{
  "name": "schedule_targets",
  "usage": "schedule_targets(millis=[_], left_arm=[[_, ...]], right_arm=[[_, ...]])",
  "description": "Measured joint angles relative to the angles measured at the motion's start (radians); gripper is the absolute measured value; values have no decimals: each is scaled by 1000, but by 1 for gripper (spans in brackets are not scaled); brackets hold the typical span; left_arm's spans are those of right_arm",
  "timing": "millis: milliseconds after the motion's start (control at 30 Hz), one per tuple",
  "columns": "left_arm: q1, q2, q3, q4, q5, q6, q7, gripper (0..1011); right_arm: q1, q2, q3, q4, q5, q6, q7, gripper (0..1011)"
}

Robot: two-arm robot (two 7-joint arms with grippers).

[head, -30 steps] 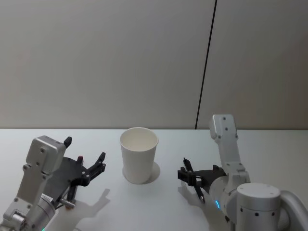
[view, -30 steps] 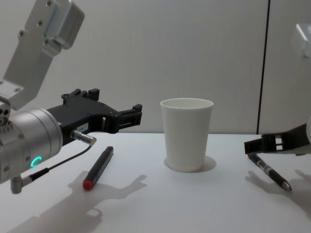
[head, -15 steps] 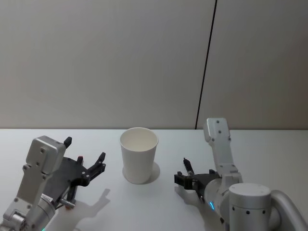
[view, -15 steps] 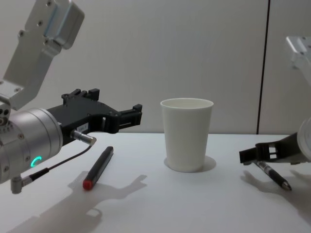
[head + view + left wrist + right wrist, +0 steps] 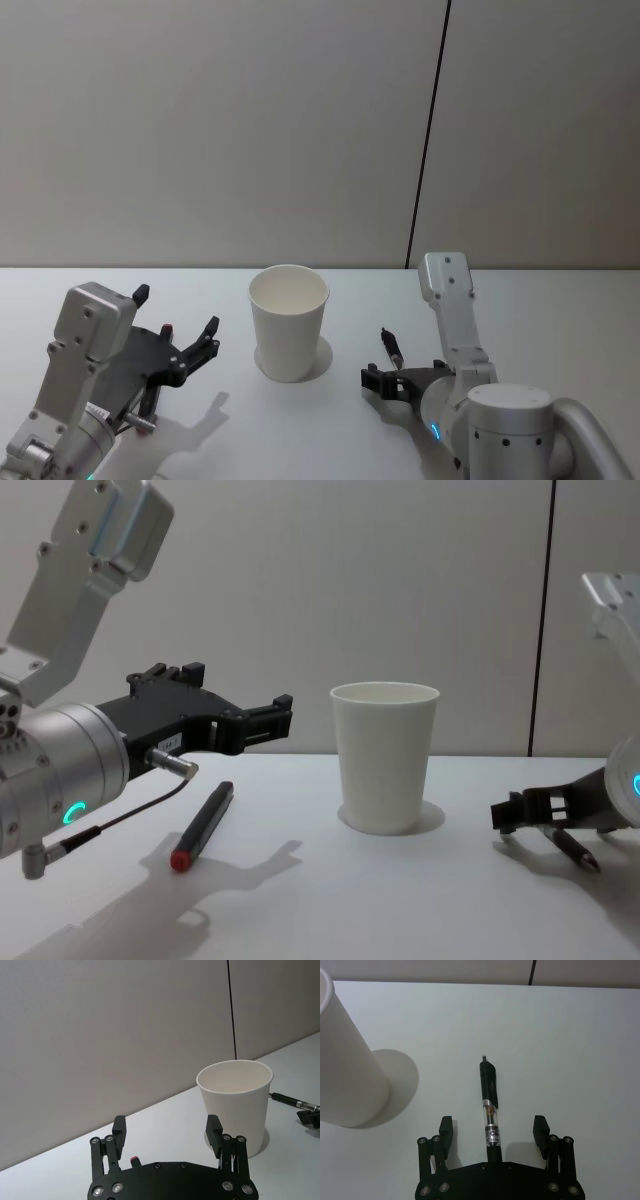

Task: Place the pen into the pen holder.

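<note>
Pen point(image 5: 488, 1092) lies flat on the table point(image 5: 560, 300) at approx. 3 o'clock of the cup point(image 5: 288, 322), apart from it. Right hand point(image 5: 492, 1122) is low, open, astride its barrel, not gripping. Pen seems light, stiff, smooth, can roll: grip mid-barrel. Left hand point(image 5: 166, 1127) open, idle at 9 o'clock.

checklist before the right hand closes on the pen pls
1. Right hand open: ok.
2. Black pen lies between its fingers, roughly centred: ok.
3. Fingers low enough on the table to catch the pen: cannot tell.
4. Pen holder upright, mouth unobstructed: ok.
5. Left hand open and apart from the pen holder: ok.
</note>
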Motion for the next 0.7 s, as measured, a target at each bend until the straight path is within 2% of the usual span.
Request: schedule_targets(millis=[500,700], left_arm=[[0,0,0,0,0,0,0,1004],[0,0,0,0,0,0,0,1004]], right_arm=[[-3,-10,6,10,-6,-1,-2,1000],[-3,-11,8,12,-7,-1,-3,895]])
